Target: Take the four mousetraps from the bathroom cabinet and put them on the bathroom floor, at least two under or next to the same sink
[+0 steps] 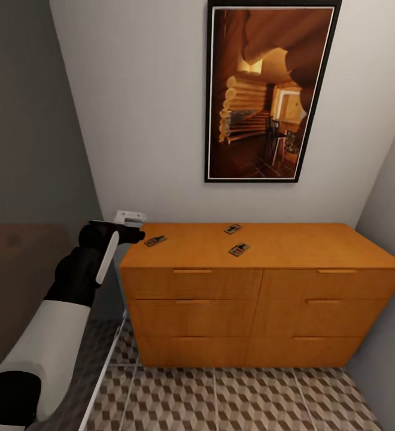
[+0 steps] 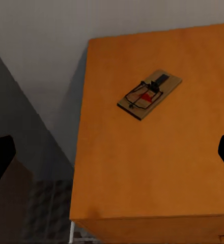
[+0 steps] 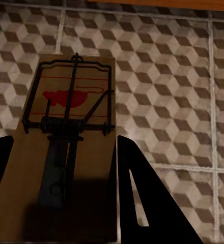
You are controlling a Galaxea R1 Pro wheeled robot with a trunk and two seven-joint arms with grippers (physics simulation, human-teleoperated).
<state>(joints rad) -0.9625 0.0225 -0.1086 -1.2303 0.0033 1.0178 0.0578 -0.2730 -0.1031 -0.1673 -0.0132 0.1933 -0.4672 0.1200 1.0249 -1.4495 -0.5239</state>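
You have three mousetraps on the cabinet (image 1: 263,281) top: one (image 1: 155,240) near its left edge, one (image 1: 233,228) toward the back, one (image 1: 239,249) nearer the front. A fourth mousetrap (image 3: 66,152) sits clamped between your right hand's (image 3: 61,188) fingers (image 3: 142,198), above the cube-patterned bathroom floor (image 3: 183,101). Your left hand (image 1: 122,230) hovers at the cabinet's left corner, just beside the nearest trap (image 2: 149,94), its fingers (image 2: 0,157) spread wide

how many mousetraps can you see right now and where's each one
4. Three lie on the cabinet top: one near its left edge, two near the middle. The fourth is held in the right gripper.
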